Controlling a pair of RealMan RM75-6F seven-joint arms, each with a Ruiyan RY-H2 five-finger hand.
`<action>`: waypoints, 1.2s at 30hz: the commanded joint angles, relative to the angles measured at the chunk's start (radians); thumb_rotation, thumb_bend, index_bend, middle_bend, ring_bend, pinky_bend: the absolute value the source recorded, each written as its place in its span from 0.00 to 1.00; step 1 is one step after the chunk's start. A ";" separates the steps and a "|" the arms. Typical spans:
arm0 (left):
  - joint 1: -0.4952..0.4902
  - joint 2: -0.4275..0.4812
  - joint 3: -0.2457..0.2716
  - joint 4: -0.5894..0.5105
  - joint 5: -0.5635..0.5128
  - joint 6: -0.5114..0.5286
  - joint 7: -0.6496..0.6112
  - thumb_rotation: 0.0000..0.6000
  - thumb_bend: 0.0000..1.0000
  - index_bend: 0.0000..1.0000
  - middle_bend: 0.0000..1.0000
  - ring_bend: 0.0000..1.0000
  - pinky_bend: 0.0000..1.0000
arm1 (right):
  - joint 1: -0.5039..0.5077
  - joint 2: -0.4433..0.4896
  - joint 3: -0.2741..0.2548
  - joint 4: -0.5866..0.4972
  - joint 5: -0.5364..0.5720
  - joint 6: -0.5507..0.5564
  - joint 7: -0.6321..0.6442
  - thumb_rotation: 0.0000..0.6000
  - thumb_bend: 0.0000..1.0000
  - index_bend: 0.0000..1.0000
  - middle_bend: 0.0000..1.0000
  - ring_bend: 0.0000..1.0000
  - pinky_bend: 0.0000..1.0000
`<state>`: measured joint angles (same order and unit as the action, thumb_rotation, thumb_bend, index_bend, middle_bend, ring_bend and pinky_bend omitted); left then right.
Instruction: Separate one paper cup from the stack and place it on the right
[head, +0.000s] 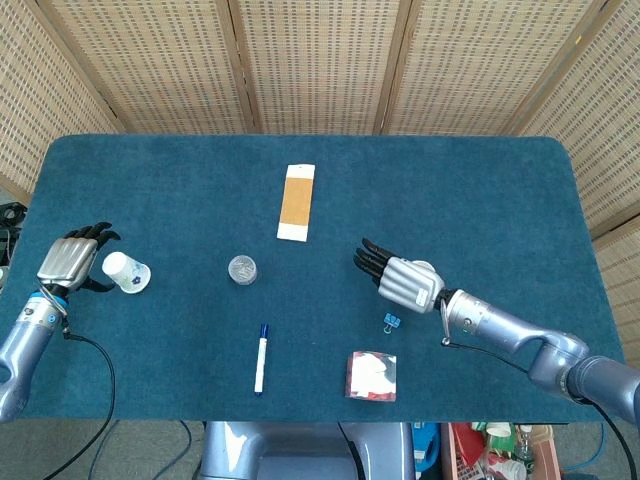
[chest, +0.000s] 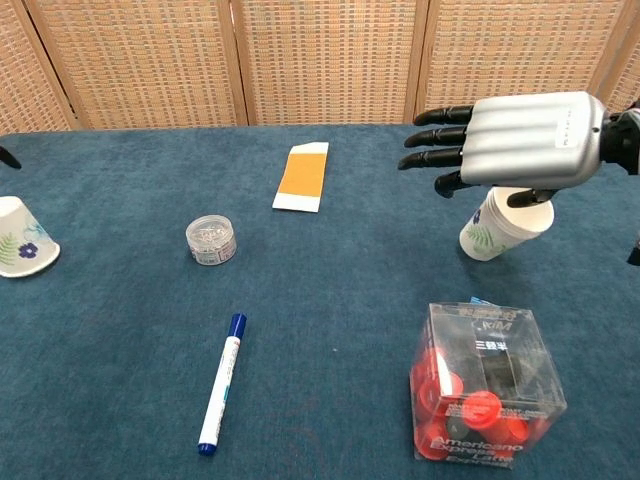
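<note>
A stack of white paper cups (chest: 499, 226) with a green leaf print stands mouth up and slightly tilted on the blue cloth at the right. My right hand (chest: 521, 139) hovers over it, fingers stretched out flat and the thumb hooked at its rim. In the head view the right hand (head: 402, 281) hides that stack. Another paper cup (head: 127, 272) stands mouth down at the far left, also seen as the left cup (chest: 22, 237). My left hand (head: 73, 256) hovers just beside it with its fingers spread, not touching it.
A clear round jar (chest: 211, 240), a blue marker (chest: 222, 383) and an orange-and-white card (chest: 302, 176) lie mid-table. A clear box of red items (chest: 484, 395) sits right in front of the right stack of cups, with a small binder clip (head: 391, 321) beside it.
</note>
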<state>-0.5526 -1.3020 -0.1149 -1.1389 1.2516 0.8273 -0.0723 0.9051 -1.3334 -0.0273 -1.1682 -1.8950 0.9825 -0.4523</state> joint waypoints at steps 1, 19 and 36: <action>0.001 0.019 -0.004 -0.042 -0.013 -0.006 -0.016 1.00 0.03 0.00 0.00 0.00 0.05 | -0.023 -0.038 0.038 0.014 0.058 0.028 0.014 1.00 0.02 0.10 0.03 0.00 0.02; 0.166 0.142 -0.030 -0.396 0.014 0.353 0.000 1.00 0.03 0.00 0.00 0.00 0.00 | -0.319 0.018 0.109 -0.320 0.240 0.446 0.089 1.00 0.00 0.00 0.00 0.00 0.00; 0.354 0.085 0.070 -0.473 0.154 0.658 0.168 1.00 0.03 0.00 0.00 0.00 0.00 | -0.703 -0.012 0.013 -0.260 0.354 0.721 0.385 1.00 0.00 0.00 0.00 0.00 0.00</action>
<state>-0.1988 -1.2174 -0.0447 -1.6121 1.4061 1.4850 0.0960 0.2127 -1.3434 -0.0149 -1.4399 -1.5457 1.6992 -0.0801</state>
